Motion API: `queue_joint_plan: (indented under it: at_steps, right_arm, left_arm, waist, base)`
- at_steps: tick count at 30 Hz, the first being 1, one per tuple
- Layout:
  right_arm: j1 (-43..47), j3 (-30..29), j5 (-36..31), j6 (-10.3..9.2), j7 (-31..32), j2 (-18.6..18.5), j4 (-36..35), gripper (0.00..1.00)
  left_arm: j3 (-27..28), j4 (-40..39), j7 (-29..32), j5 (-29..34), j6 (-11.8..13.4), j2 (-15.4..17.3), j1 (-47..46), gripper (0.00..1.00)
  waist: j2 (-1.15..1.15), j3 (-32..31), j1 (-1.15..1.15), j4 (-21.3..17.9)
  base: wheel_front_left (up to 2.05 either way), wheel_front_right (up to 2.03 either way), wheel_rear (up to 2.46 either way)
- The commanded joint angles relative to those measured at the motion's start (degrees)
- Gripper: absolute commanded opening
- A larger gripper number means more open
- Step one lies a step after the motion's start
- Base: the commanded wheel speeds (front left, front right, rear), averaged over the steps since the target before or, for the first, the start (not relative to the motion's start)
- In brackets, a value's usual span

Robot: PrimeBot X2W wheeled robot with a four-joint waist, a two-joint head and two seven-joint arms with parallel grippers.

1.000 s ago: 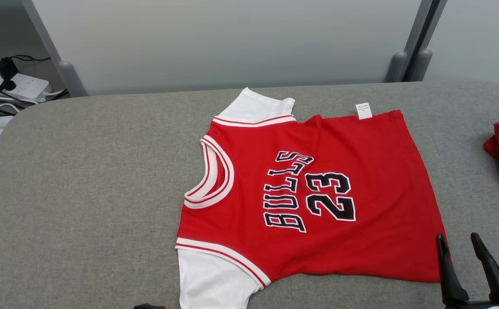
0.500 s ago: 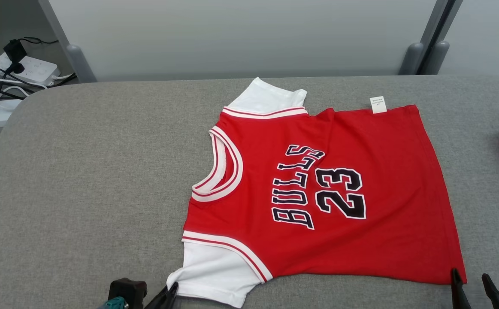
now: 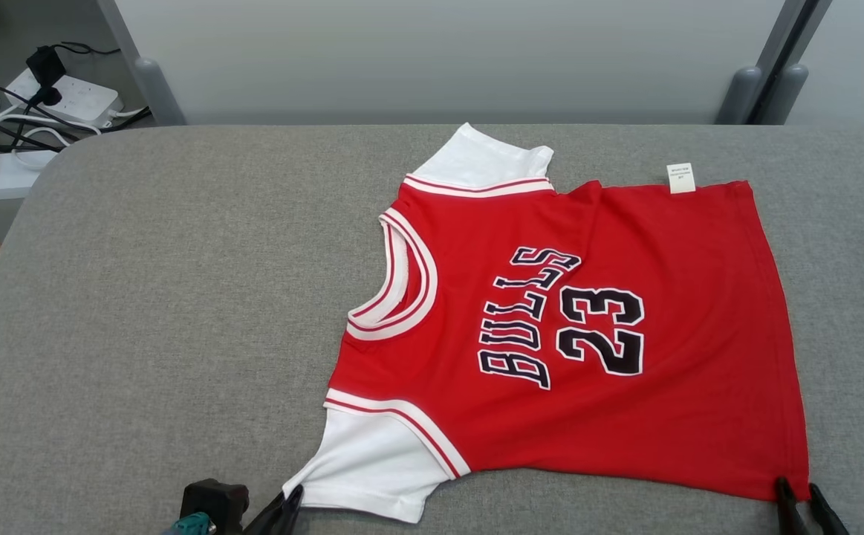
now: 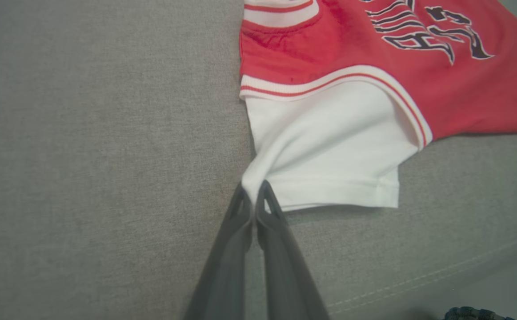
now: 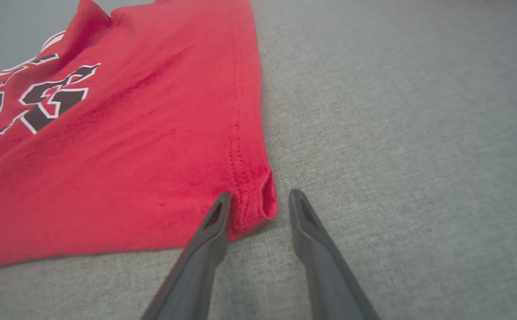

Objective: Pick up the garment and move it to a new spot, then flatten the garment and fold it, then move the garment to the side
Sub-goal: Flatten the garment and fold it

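My left gripper (image 4: pixel 253 195) is clamped on the jersey (image 3: pixel 573 334), pinching the outer corner of its white sleeve (image 4: pixel 329 146). The cloth gathers to a point right at my fingertips. The rest of the sleeve fans out ahead and to the right of them, flat on the grey table (image 4: pixel 85 133).

My right gripper (image 5: pixel 258 196) has its fingers apart, straddling the red hem corner (image 5: pixel 249 211). The left finger rests on the cloth just inside the stitched hem. The right finger sits on bare table just beside the edge, and the folded corner lies between them, not squeezed.

The jersey lies spread flat ahead of both grippers, print up, its near edge running from one gripper to the other.
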Motion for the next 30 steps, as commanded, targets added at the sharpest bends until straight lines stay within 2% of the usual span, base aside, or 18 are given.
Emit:
queue_joint_plan:
  at_steps: [1,2,3,4,5,11,18,24,30]
  right_arm:
    - [-1.8,1.8,0.5,-0.16,-0.6,-1.2,0.0,0.48]
    - [-2.0,2.1,0.8,-0.16,-0.7,-1.3,0.6,0.42]
    - [-2.3,2.4,1.1,-0.16,-0.8,-1.3,1.1,0.24]
    - [-2.6,2.7,1.3,-0.16,-0.9,-1.5,1.7,0.15]
    - [-2.8,2.9,1.5,-0.16,-1.0,-1.5,2.2,0.01]
    - [-3.8,4.5,2.2,-0.16,-2.0,-2.4,2.9,0.0]
    - [-2.6,5.8,2.4,-0.16,-1.3,-4.3,-2.5,0.0]
    - [1.2,5.9,2.9,-0.16,5.0,-6.8,-11.4,0.0]
    - [7.3,4.4,2.9,-0.16,14.8,-8.9,-20.8,0.0]
  left_arm:
    - [2.1,-1.7,-0.2,0.1,0.8,1.2,-1.8,0.0]
    - [2.1,-1.7,-0.2,0.1,0.8,1.2,-1.8,0.0]
    - [2.1,-1.7,-0.1,0.1,0.8,1.3,-1.8,0.0]
    - [2.1,-1.8,-0.1,0.0,0.8,1.4,-1.8,0.0]
    - [2.1,-1.9,-0.1,0.0,0.8,1.4,-1.8,0.0]
    - [2.3,-3.5,-0.8,-0.2,1.0,1.5,-2.4,0.0]
    - [2.5,-7.6,0.9,-1.0,1.1,2.3,-2.3,0.0]
    - [2.4,-14.1,5.9,-1.5,1.6,4.4,-0.1,0.0]
    - [2.2,-22.5,13.2,-2.0,3.2,7.0,4.1,0.0]
  waist:
    - [0.0,0.1,0.0,0.1]
    - [0.0,0.2,0.0,0.1]
    - [0.0,0.2,0.0,0.2]
    - [0.0,0.2,0.0,0.2]
    - [0.0,0.2,0.0,0.2]
    - [0.0,0.5,0.0,-0.2]
    - [0.0,0.1,0.0,-1.1]
    - [0.0,-0.4,0.0,-1.4]
    - [0.0,-0.5,0.0,-1.0]
  base:
    - [0.0,0.0,0.0]
    - [0.0,0.0,0.0]
    - [0.0,0.0,0.0]
    - [0.0,0.0,0.0]
    - [0.0,0.0,0.0]
    - [0.0,0.0,0.0]
    - [0.0,0.0,0.0]
    - [0.0,0.0,0.0]
    - [0.0,0.0,0.0]
